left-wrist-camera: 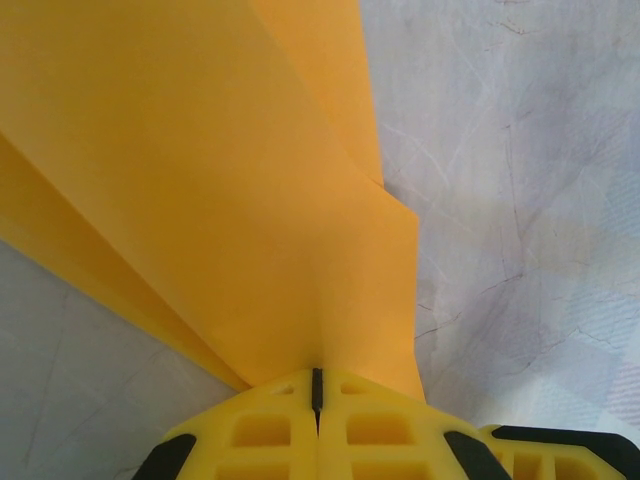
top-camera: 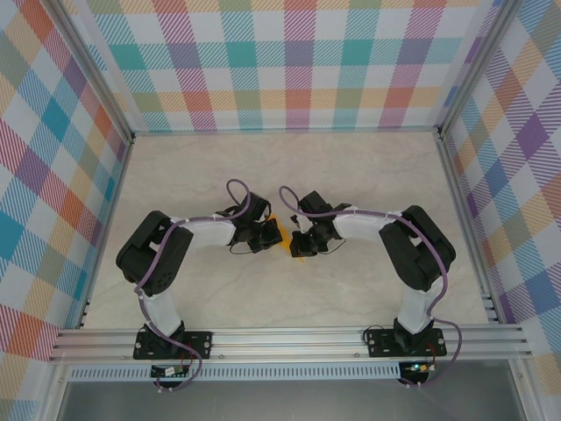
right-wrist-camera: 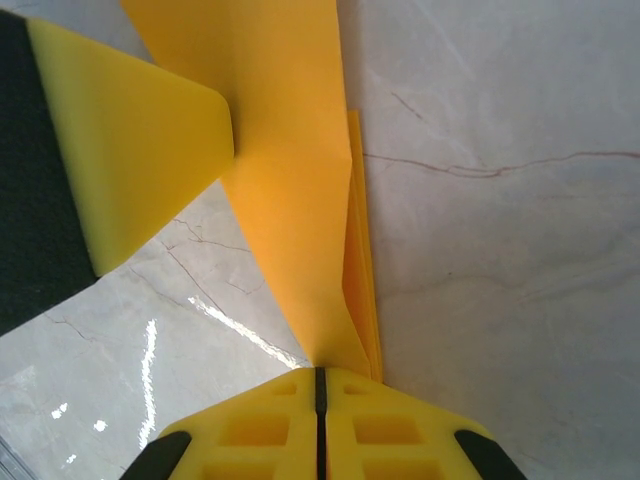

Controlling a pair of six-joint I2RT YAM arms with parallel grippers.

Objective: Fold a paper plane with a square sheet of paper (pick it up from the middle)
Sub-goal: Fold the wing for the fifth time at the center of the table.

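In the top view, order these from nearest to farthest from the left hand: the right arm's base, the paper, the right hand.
1. The paper, gripped in the left hand.
2. The right hand, just right, gripping the same paper.
3. The right arm's base, near edge, far right.

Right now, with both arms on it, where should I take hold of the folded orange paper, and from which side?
Probably the free stretch of the folded paper between the two pinches, coming from the far side of the table. The left gripper and right gripper are shut on it from either side, and its layers fan apart.
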